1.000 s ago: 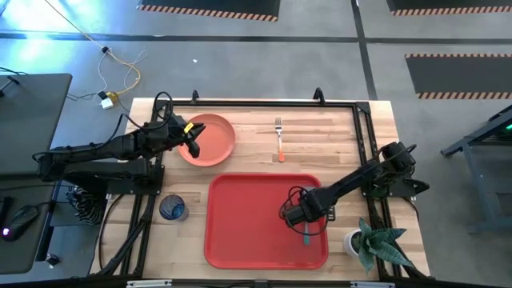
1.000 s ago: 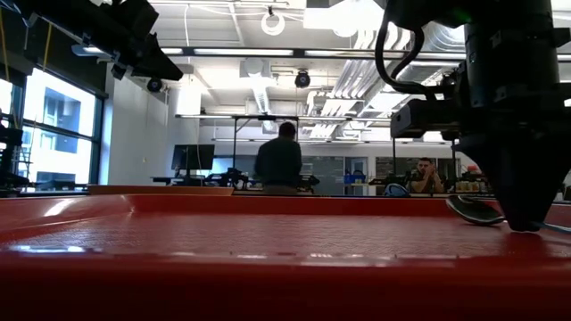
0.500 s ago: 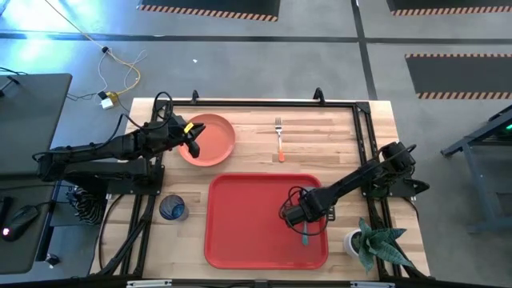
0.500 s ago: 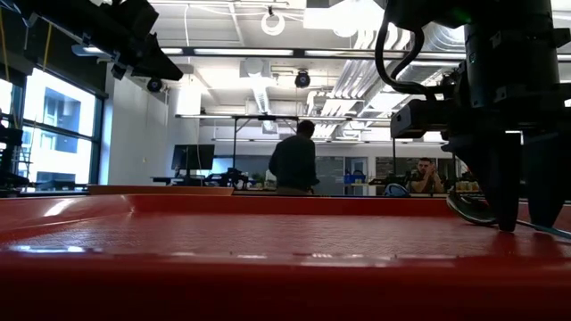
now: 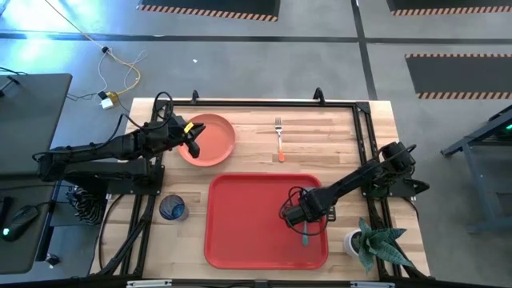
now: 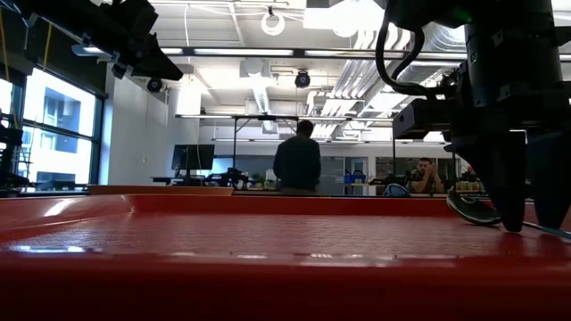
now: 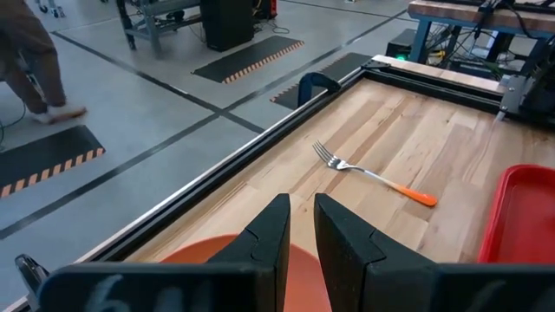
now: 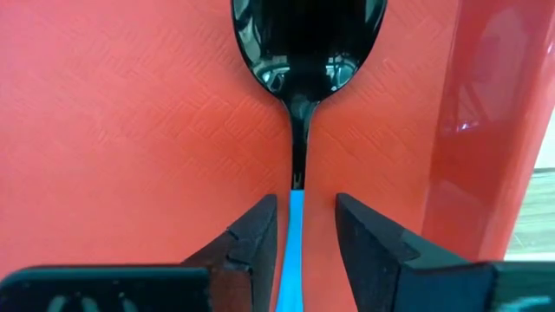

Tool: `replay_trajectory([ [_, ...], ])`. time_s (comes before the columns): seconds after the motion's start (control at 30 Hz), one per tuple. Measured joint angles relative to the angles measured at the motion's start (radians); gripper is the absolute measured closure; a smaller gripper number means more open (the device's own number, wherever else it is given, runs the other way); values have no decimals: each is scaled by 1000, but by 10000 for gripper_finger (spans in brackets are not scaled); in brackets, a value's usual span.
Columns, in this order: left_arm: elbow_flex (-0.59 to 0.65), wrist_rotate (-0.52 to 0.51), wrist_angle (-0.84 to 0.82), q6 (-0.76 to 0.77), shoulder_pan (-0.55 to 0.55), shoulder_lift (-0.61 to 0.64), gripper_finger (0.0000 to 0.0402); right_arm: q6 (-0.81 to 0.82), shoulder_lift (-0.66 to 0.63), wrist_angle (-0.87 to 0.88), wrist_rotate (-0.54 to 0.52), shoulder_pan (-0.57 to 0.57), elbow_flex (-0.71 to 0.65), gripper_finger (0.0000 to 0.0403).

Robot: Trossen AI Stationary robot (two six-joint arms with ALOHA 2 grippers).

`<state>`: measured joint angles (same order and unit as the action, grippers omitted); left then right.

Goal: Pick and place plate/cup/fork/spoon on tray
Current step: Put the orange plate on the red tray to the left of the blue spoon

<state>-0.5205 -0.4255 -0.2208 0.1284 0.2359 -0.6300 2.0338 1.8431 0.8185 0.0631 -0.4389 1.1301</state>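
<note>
While my right tool is hanging low over the red tray, near the tray's corner beside the potted plant, its two fingers are standing apart on either side of the spoon. That spoon is lying flat on the tray floor close to the tray's raised wall, and its light blue handle is running between my right fingers with a gap showing on each side, so I am not gripping it; the dark bowl is lying out ahead of the fingertips. From desk height, the same right tool is pointing straight down with its tips just at the tray surface, and the spoon bowl is resting beside them.

My left tool is hanging high over the rim of the salmon-orange plate, which is lying on the desk just beyond the tray's far edge. Its fingers are standing close together with a narrow slot between them, above the plate edge; they are not pinching the rim.

Beyond the tray's far edge too, the orange-handled fork is lying on the bare wood, beside the plate and apart from it. Off the tray's short side nearest my left arm, the blue cup is standing on the desk.

Past the tray, a person is standing in the room.
</note>
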Motion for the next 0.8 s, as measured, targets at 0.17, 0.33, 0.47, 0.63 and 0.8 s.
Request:
replay_trajectory([
  [0.17, 0, 0, 0, -1, 0, 0, 355, -17, 0, 0, 10, 0, 0, 293],
  [0.33, 0, 0, 0, -2, 0, 0, 355, -18, -1, 0, 16, 0, 0, 293],
  [0.47, 0, 0, 0, -2, 0, 0, 355, -26, -1, 25, 1, 0, 24, 293],
  [0.63, 0, 5, 0, -29, 0, 0, 355, -45, -1, 178, -91, 2, 127, 293],
  [0.8, 0, 61, 1, -155, 0, 0, 355, -98, -1, 372, -195, 15, 265, 293],
])
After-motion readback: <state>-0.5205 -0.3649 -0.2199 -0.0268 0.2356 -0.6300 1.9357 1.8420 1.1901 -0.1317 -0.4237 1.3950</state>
